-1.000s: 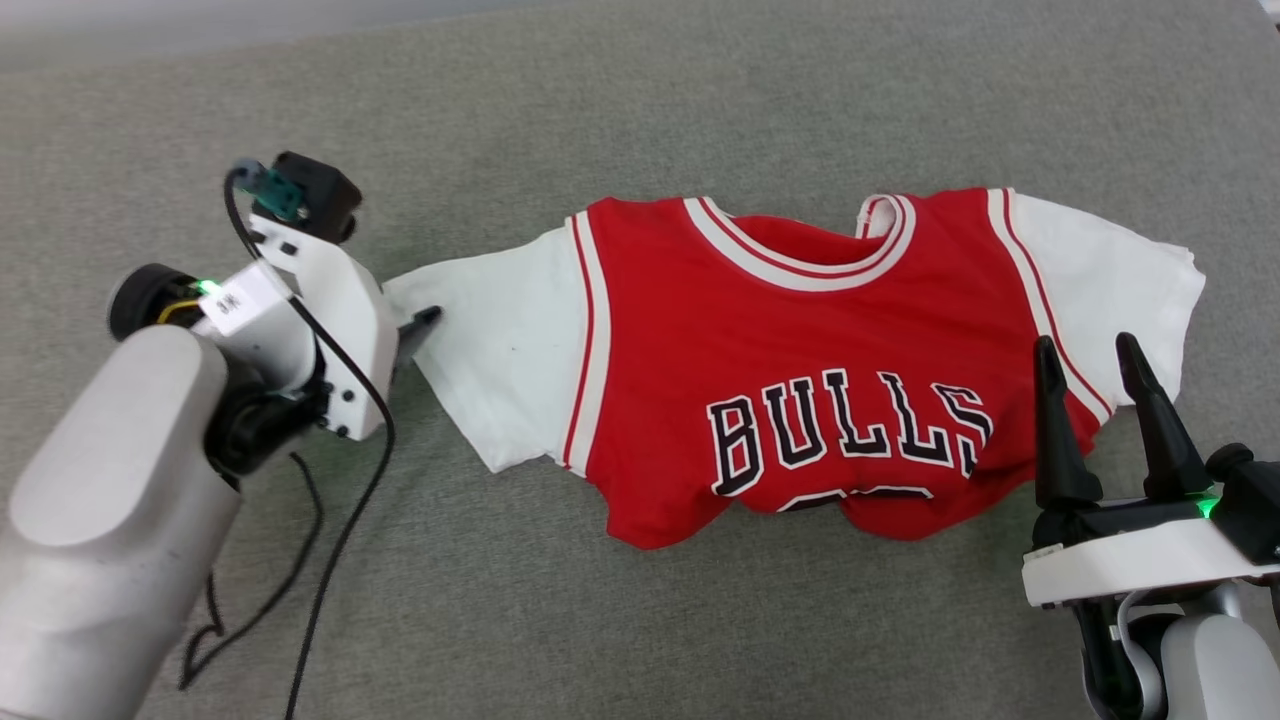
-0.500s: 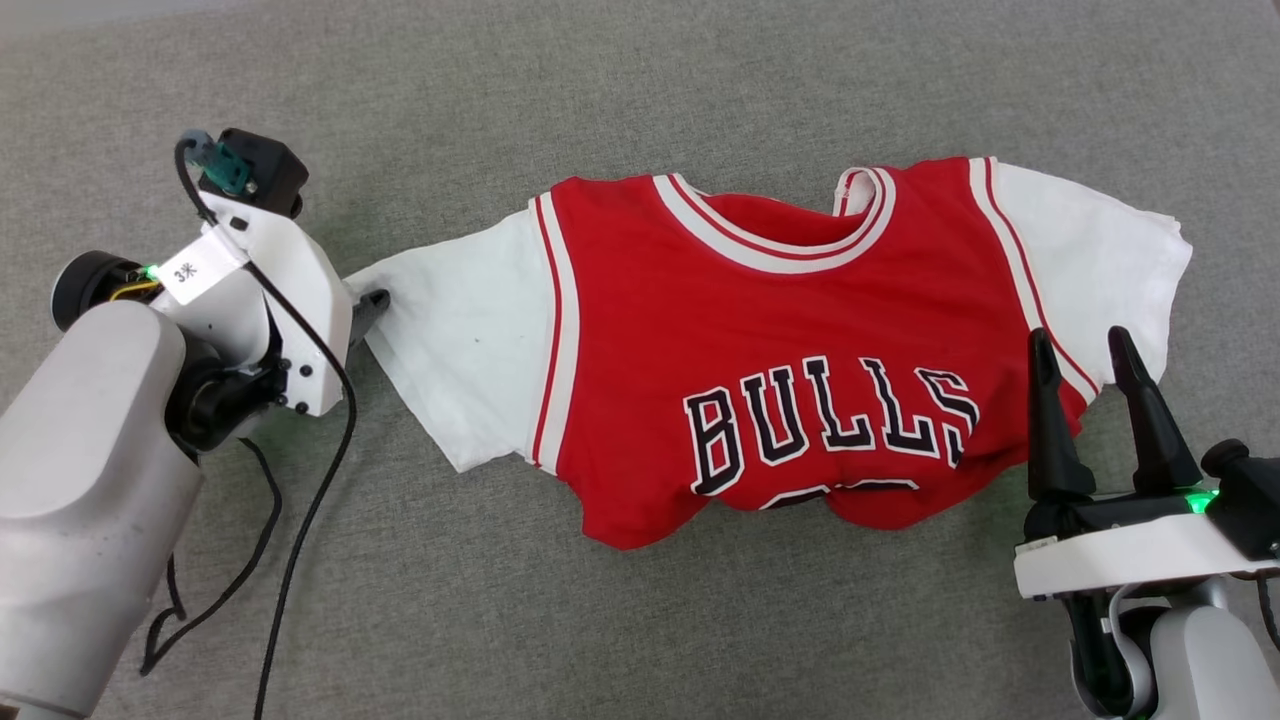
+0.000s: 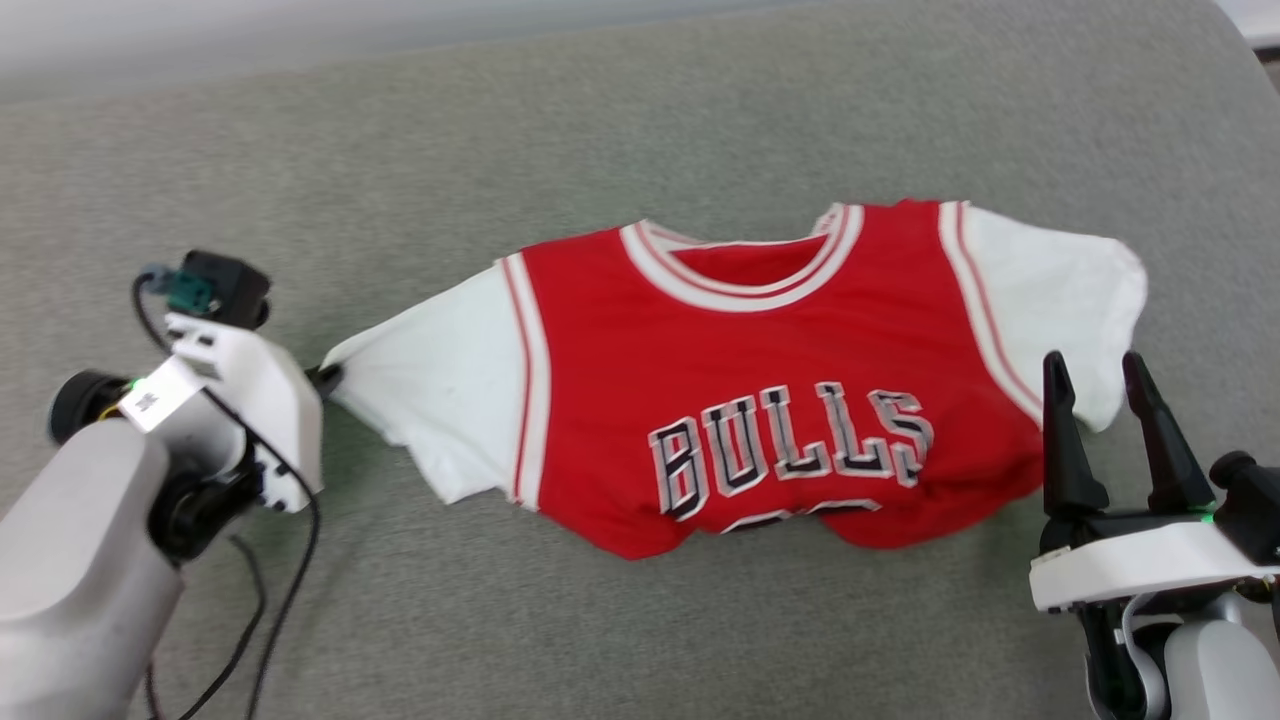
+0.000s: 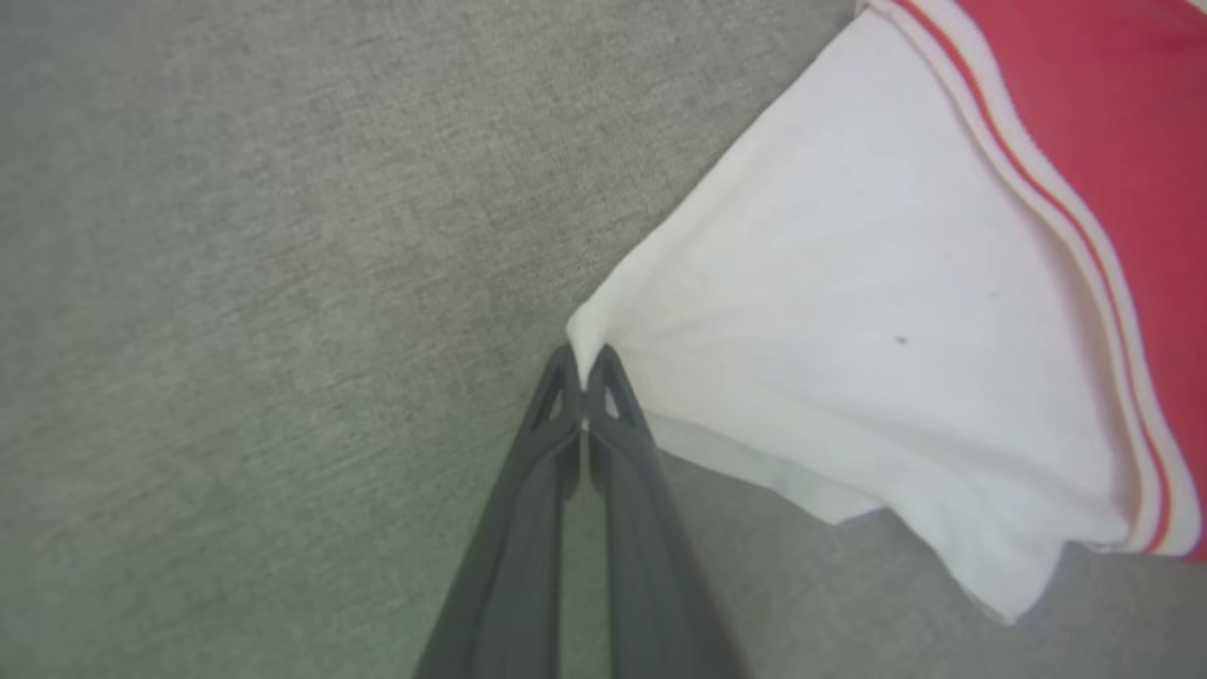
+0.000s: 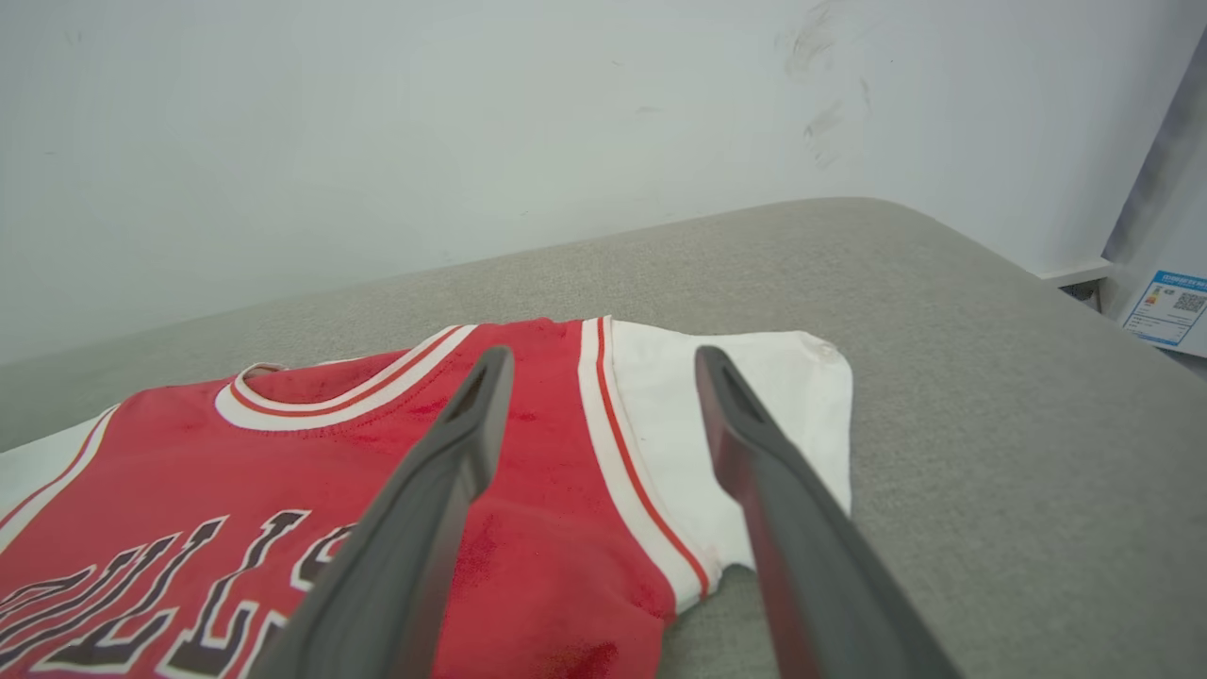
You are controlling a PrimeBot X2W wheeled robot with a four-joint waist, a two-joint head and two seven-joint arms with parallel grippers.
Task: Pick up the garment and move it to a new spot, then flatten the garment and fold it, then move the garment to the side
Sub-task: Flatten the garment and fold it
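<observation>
Head view puts the red jersey-style T-shirt with white short sleeves and black "BULLS" lettering point(image 3: 760, 390) front-up on the grey-green woven upholstery point(image 3: 640, 110). Its chest is broadly spread but the lower part is bunched under (the number is mostly hidden). The left gripper point(image 4: 585, 363) has its two dark fingers pressed together on the tip of one white sleeve, which puckers towards them. The right gripper point(image 3: 1098, 365) hovers with fingers spread beside the other sleeve's lower edge, holding nothing.

I judge this early: the garment is pinched at one corner, flattening is unfinished, and folding and setting aside are not begun. Whether the move to a new spot is done I cannot tell.

Beyond the cushion's rounded far edge stands a pale scuffed wall point(image 5: 377, 141), with a blue-and-white printed label point(image 5: 1166, 306) at the right.
</observation>
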